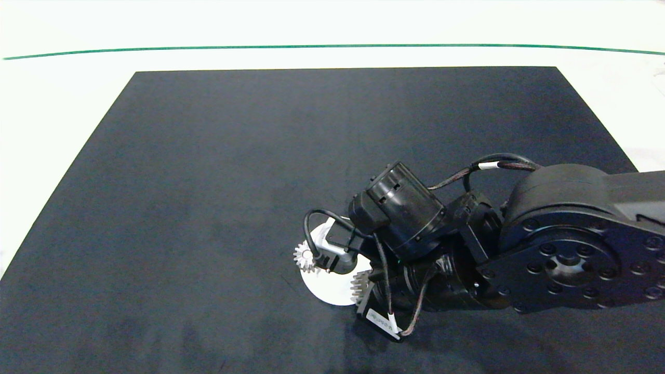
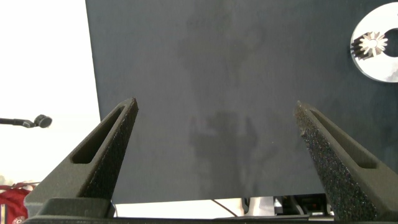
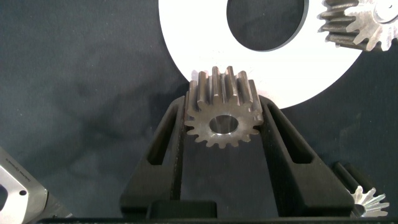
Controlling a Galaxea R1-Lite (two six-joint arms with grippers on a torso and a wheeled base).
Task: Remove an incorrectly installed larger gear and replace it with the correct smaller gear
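My right gripper (image 3: 224, 106) is shut on the larger gear (image 3: 221, 118), a silver gear with short blunt teeth, gripped by its sides with the bore facing the wrist camera. In the head view this gear (image 1: 359, 284) sits at the near right edge of the white ring plate (image 1: 327, 293). Another gear (image 3: 357, 25), with longer splayed teeth, rests at the plate's far left edge (image 1: 306, 258) and shows star-like in the left wrist view (image 2: 372, 45). Off to the left, my left gripper (image 2: 214, 112) hangs open over bare mat, outside the head view.
The plate (image 3: 205, 56) has a round centre hole showing the black mat (image 1: 208, 182). Another silver gear with pointed teeth (image 3: 370, 202) lies on the mat beside my right gripper's base. The right arm (image 1: 519, 244) covers the plate's right side. White table surrounds the mat.
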